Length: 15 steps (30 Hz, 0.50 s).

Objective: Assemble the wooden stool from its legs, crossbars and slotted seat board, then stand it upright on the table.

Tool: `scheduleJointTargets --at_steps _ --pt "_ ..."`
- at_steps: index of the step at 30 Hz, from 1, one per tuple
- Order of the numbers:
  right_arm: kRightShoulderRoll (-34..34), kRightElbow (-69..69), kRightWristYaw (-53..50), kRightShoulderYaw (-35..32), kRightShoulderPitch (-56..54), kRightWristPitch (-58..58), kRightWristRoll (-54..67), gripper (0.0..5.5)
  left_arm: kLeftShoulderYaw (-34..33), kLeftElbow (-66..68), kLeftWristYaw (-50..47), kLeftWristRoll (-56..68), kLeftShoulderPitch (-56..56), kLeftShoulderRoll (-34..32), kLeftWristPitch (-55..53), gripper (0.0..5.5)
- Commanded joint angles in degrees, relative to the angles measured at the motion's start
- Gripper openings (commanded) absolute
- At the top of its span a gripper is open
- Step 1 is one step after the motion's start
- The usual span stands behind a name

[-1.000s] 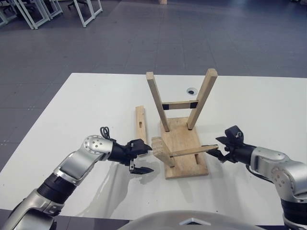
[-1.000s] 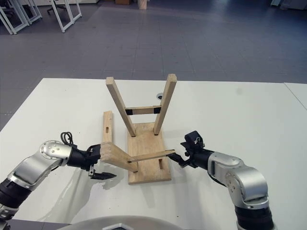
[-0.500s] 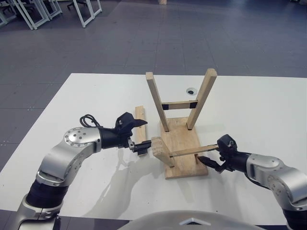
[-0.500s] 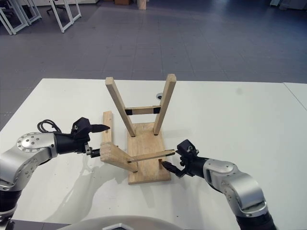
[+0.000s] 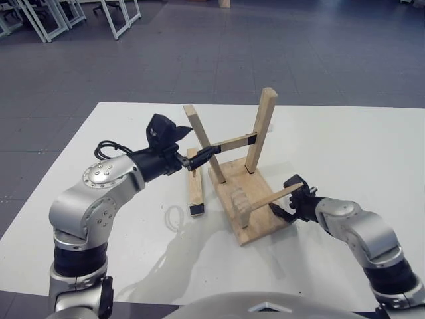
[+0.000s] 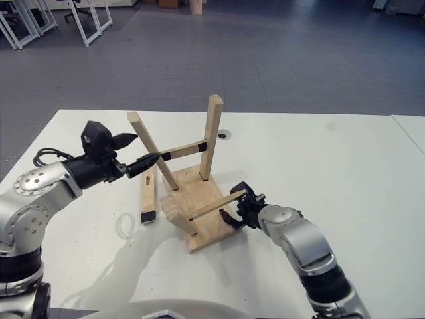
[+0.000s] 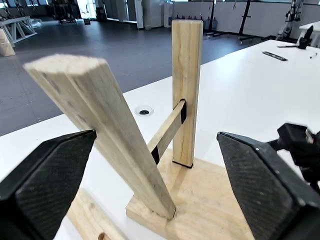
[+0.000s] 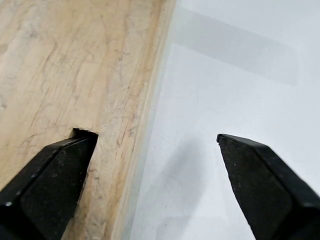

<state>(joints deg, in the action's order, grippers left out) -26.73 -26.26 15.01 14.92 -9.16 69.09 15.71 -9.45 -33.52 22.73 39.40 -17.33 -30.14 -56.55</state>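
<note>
Left eye view places the half-built stool near the middle of the counter [image 5: 345, 146], upside down; its seat board [image 5: 262, 219] lies on the surface, turned at an angle to the near edge. Two legs rise from the board's far end; the leaning leg [image 5: 195, 121] tilts toward the left edge, the straighter leg [image 5: 260, 129] stands beside it, and a black-ended crossbar [image 5: 232, 141] joins them. The left end effector [image 6: 147, 147] comes in from the left edge with its fingers wide apart, the leaning leg between them high on its length; whether either finger touches the wood cannot be told. A loose leg [image 5: 194, 189] lies flat on the counter just beside the board, on the side toward the left edge. At the board's near end a third leg [image 5: 239, 199] stands with a thin crossbar [image 5: 269, 197] running off it toward the right edge; the right end effector [image 5: 287, 197] sits at that bar's free end, fingers spread and gripping nothing, straddling the board's edge next to a slot [image 8: 82, 134].
</note>
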Motion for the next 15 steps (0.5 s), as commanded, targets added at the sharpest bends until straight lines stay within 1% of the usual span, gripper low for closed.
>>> scheduleJointTargets --at_steps 1,4,6,11,15 --pt "4.10 6.70 -4.50 -0.36 0.64 2.00 -3.09 4.42 -2.83 -4.14 -6.00 5.13 -4.37 2.39 -6.65 4.47" --pt "7.72 9.09 -8.14 -1.07 -0.78 2.04 -5.01 4.42 -4.32 -5.66 -10.86 7.65 -6.12 4.18 -10.75 4.47" --pt "10.47 10.64 -10.53 -1.61 -1.66 1.86 -6.17 4.42 -5.42 -5.79 -15.14 8.90 -8.38 6.58 -13.38 4.47" --pt "15.86 17.18 -14.83 -4.11 -2.52 0.10 -8.58 4.42 -10.04 -4.87 -26.21 12.59 -18.44 13.59 -19.99 4.47" --pt "17.27 18.52 -15.13 -4.54 -2.50 -0.72 -9.38 4.42 -15.87 -1.65 -36.96 20.09 -27.97 23.73 -23.22 4.47"
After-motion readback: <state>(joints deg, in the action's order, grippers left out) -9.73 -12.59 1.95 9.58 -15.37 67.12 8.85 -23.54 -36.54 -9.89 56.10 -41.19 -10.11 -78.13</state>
